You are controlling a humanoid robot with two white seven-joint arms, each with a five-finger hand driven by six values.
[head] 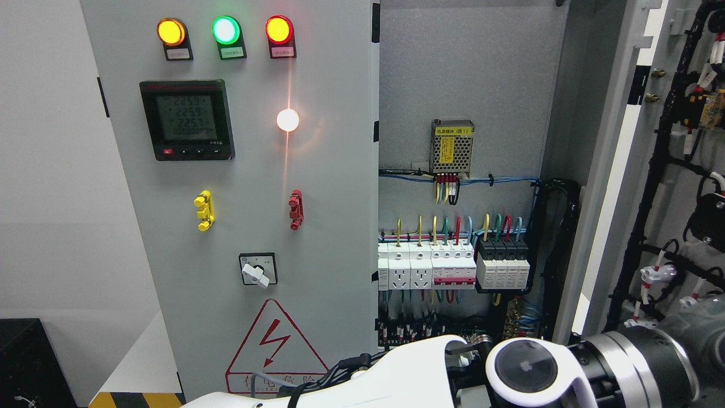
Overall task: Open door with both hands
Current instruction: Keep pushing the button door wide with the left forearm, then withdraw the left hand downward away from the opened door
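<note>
Doors come first: the left door (238, 198) of the grey cabinet stands shut and fills the left-centre of the view, with a plain wall (51, 198) beyond it at far left and a black box (28, 362) low in the near left corner. Across the top of this door sit three lit lamps, an orange lamp (170, 32), a green lamp (225, 30) and a red lamp (278, 29), each with a small label under it. Below them is a black meter (187, 119) with a grey display, and to its right a bright white glare spot (288, 119). Lower down are a yellow handle (204, 211) and a red handle (295, 209), then a white knob switch (257, 270), and at the bottom a red lightning warning triangle (276, 348).

Right of the door's edge the cabinet interior (464, 73) is exposed. A small mesh-covered power unit (452, 147) with yellow labels hangs on the back panel, with coloured wires running down to a row of white breakers (426, 265) and black breakers (503, 265).

Further right, the right door (640, 141) is swung open, its inner side carrying black cable bundles (657, 170).

Along the near bottom edge, a single white, black and silver arm (368, 385) reaches from the left towards the right. Neither hand shows, so I cannot tell how their fingers are set.
</note>
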